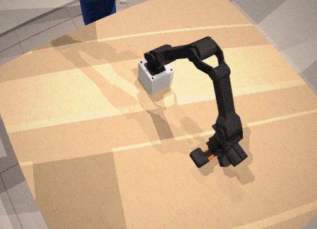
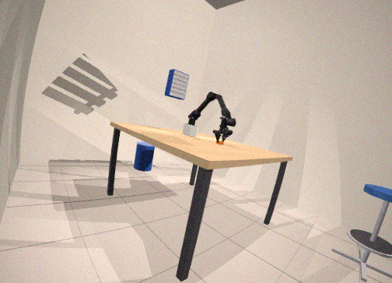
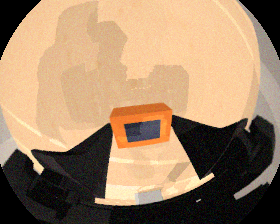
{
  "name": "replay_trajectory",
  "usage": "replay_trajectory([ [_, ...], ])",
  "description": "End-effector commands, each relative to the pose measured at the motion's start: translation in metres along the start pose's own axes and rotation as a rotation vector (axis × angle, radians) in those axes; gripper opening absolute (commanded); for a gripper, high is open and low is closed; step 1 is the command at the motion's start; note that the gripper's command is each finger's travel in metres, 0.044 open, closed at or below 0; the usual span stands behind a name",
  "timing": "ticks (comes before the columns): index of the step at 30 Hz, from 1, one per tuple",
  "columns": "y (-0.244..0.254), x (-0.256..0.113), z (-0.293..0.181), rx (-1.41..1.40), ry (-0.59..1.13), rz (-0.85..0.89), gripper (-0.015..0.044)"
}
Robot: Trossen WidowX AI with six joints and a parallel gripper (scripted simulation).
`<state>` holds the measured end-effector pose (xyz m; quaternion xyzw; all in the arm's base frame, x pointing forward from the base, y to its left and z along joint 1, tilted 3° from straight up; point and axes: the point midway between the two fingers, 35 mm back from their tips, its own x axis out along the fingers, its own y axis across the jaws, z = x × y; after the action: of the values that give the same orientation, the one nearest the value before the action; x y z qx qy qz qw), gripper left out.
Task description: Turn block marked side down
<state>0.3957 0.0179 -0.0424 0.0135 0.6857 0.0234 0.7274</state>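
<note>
The orange block lies on the wooden table, its dark blue marked face turned up toward the wrist camera. My gripper is lowered over it, open, with one black finger on each side and close to the block's flanks; I cannot tell whether they touch. In the top view the gripper is down at the table top near the front right, and only slivers of the block show between the fingers. In the exterior view the gripper stands over the block.
The arm's white base box stands on the table behind the gripper. A blue bin is on the floor beyond the table's far edge. A blue stool stands on the floor well away from the table.
</note>
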Motion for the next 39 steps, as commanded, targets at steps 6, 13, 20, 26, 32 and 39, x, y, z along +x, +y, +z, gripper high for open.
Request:
replay_trajectory([
  [6,0.001,0.003,-0.002,0.004,0.007,0.005,0.0262],
  [13,0.001,0.003,-0.002,0.004,0.007,0.005,0.0215],
  [20,0.001,0.003,-0.002,0.004,0.007,0.005,0.0169],
  [26,0.001,-0.023,-0.002,0.004,0.007,0.005,0.0031],
  [32,0.0,-0.027,-0.002,0.004,-0.003,0.005,0.0],
  [39,0.0,-0.019,0.001,0.003,-0.109,0.002,0.0],
])
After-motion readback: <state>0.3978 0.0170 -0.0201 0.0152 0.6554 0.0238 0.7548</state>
